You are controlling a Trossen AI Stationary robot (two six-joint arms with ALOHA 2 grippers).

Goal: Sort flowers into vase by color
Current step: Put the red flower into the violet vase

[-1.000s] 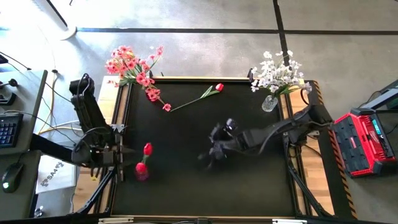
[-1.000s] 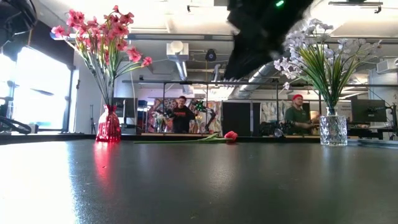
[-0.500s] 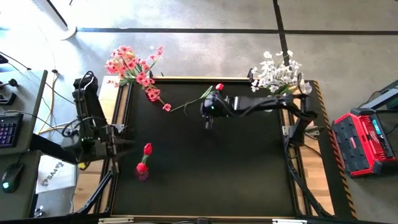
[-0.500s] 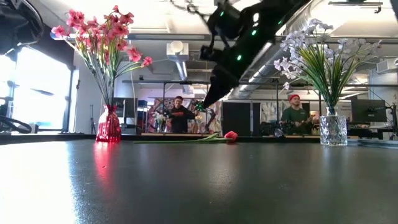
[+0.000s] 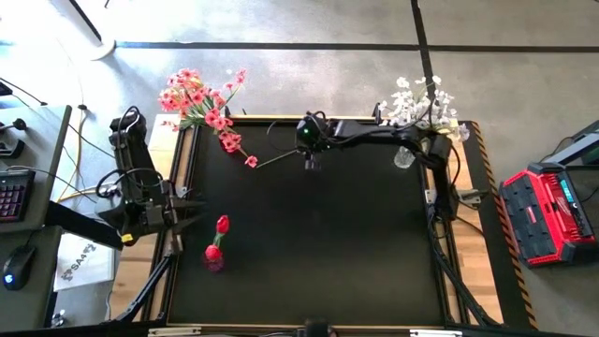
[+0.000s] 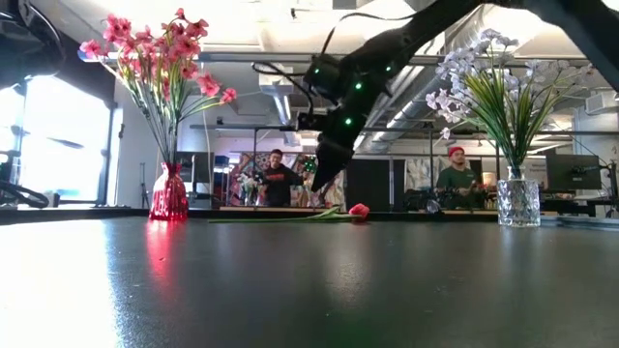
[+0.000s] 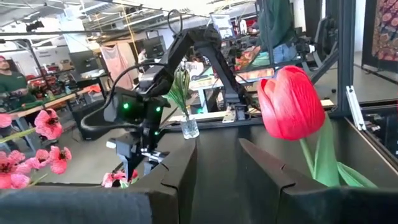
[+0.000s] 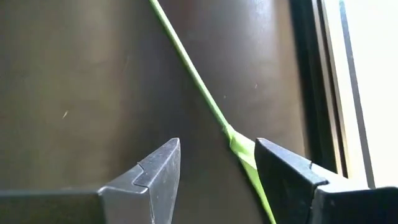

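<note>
A loose red tulip lies on the black table near its far edge. Its green stem [image 5: 281, 154] runs leftward and its bud [image 6: 359, 210] shows in the low view. My right gripper [image 5: 311, 163] hangs open just above it, a finger on either side of the stem [image 8: 202, 93] and not touching it. Another red tulip [image 5: 222, 225] stands upright in a small red vase [image 5: 213, 259] near the left edge. My left gripper [image 5: 194, 208] is open and level beside it, with nothing between its fingers [image 7: 180, 168].
Pink flowers [image 5: 198, 101] stand in a red vase [image 6: 169, 195] at the far left corner, one spray leaning out above the table [image 5: 251, 161]. White flowers [image 5: 416, 108] fill a clear vase [image 5: 404, 155] at the far right. People are in the room beyond.
My right gripper has swung from the table's middle toward the far edge, rolling as it went, and now hangs over the loose tulip's stem. My left gripper has risen a little beside the small red vase. No flower has moved.
</note>
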